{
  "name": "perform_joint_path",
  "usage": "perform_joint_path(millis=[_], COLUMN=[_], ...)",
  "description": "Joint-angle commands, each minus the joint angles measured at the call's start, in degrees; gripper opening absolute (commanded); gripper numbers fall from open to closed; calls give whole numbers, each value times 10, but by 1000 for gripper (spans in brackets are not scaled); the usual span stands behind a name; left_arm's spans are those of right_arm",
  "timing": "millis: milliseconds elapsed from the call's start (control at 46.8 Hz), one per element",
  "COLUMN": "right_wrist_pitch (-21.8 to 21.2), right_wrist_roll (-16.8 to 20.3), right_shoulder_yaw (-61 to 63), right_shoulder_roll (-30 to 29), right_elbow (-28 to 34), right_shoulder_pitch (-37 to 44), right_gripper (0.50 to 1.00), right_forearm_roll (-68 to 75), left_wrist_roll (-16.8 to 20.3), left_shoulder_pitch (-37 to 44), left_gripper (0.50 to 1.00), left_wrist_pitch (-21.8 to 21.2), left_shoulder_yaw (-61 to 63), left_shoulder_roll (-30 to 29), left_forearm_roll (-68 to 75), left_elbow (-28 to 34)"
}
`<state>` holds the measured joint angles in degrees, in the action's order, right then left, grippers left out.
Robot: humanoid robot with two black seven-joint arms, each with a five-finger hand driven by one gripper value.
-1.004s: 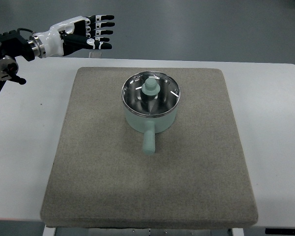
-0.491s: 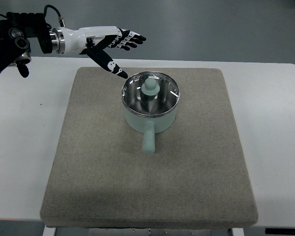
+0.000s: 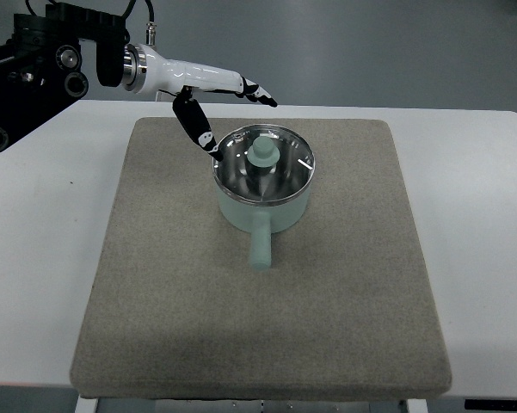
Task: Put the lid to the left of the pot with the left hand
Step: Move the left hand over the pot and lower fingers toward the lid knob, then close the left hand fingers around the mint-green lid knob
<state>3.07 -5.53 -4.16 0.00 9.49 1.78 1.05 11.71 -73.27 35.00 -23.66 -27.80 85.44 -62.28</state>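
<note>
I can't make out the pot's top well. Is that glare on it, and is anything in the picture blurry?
Top view: yes, the shiny lid throws small white glints and mirrors its knob; the left hand looks slightly soft; shadows on the mat are faint, so lighting is even.

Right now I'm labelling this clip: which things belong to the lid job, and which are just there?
Job:
lid, on the pot
pot
left robot hand, fingers open, thumb near the pot rim

Just there:
grey mat
white table
</note>
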Motion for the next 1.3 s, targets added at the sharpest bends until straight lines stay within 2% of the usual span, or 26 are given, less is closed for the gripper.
perform_joint_path(millis=[0,256,619,897,1153,1217,1282], right_wrist_pitch=[-1,0,0,0,0,0,0], right_wrist_roll=[0,0,0,0,0,0,0], right_shoulder_yaw=[-1,-1,0,-1,-1,0,0], right_shoulder_roll=[0,0,0,0,0,0,0], right_elbow=[0,0,0,0,0,0,0], right_shoulder_pitch=[0,0,0,0,0,0,0], right_gripper=[921,921,921,923,921,921,924], right_forearm_roll=[0,0,0,0,0,0,0], left_wrist_roll=[0,-1,-2,-2,-2,-1,-2], left_shoulder_pitch=[-12,-26,-29,-27,-24,-24,-24], left_gripper=[996,996,994,984,932,902,900], left_wrist_pitch=[0,0,0,0,0,0,0], left_shoulder_yaw=[11,24,24,24,24,24,24], left_shoulder_roll=[2,42,57,78,79,79,80], left_forearm_roll=[12,53,136,147,179,179,179], left_elbow=[-5,-5,1,1,3,3,3])
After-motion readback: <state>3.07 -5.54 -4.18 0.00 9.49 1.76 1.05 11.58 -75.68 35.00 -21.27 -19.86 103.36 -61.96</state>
